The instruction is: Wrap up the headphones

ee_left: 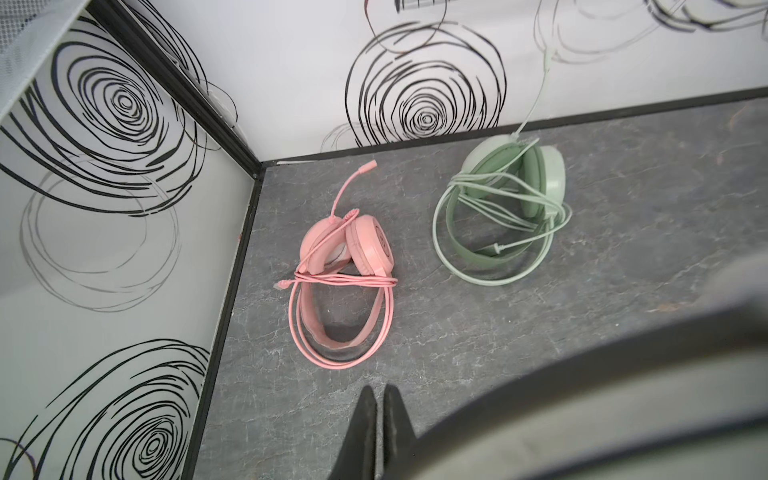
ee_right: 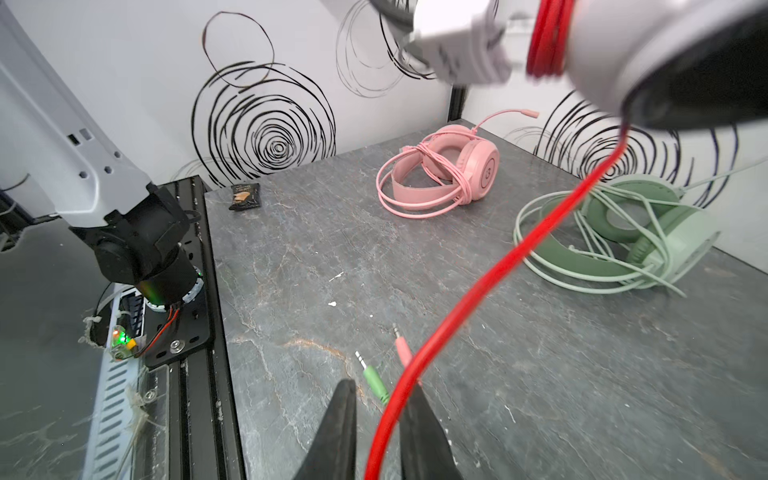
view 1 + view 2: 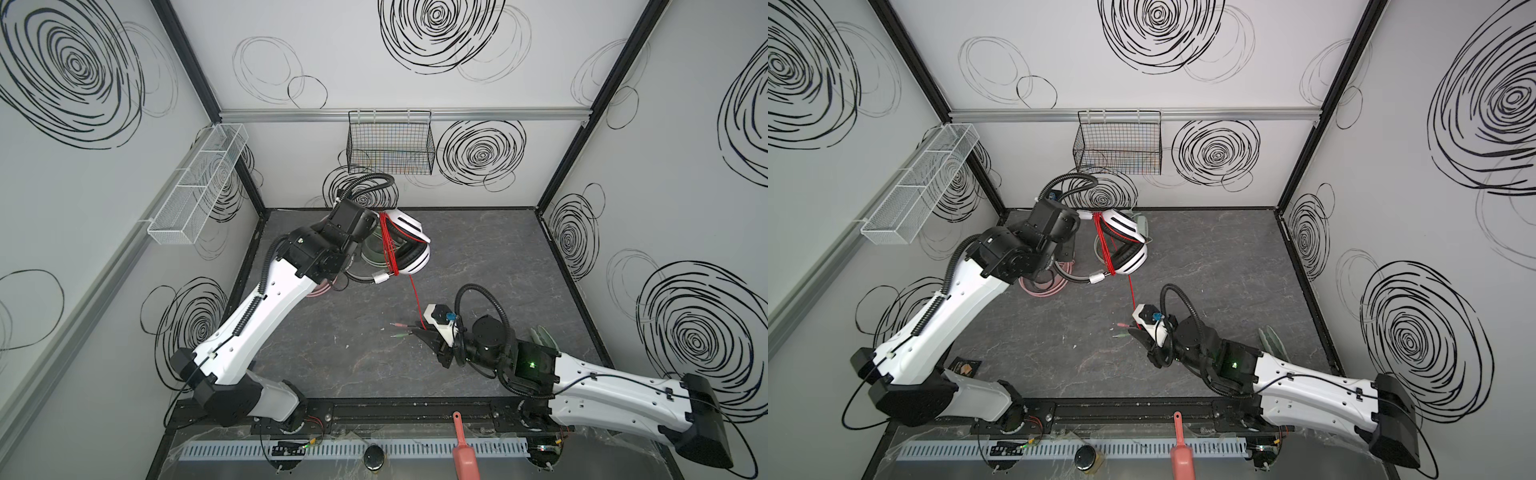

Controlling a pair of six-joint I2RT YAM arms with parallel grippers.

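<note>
Aloft, white-and-black headset (image 3: 420,259) tight in left claw (image 1: 379,390); red cable (image 2: 478,291) tight in right claw (image 2: 379,384)

Three headsets: pink headset (image 1: 370,249), green headset (image 1: 548,178), white headset (image 3: 420,259). Two end effectors: left end effector (image 1: 379,390), right end effector (image 2: 380,386). Two wall baskets: white basket (image 3: 195,187) at ten o'clock, black basket (image 3: 390,149) at twelve. Two jack plugs: pink plug (image 2: 403,349), green plug (image 2: 374,378). One scoop (image 3: 465,455) at six. One packet (image 2: 245,196).

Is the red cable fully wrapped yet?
Partly. Red cable loops circle the white headset, but a tail runs down to the right gripper.
</note>
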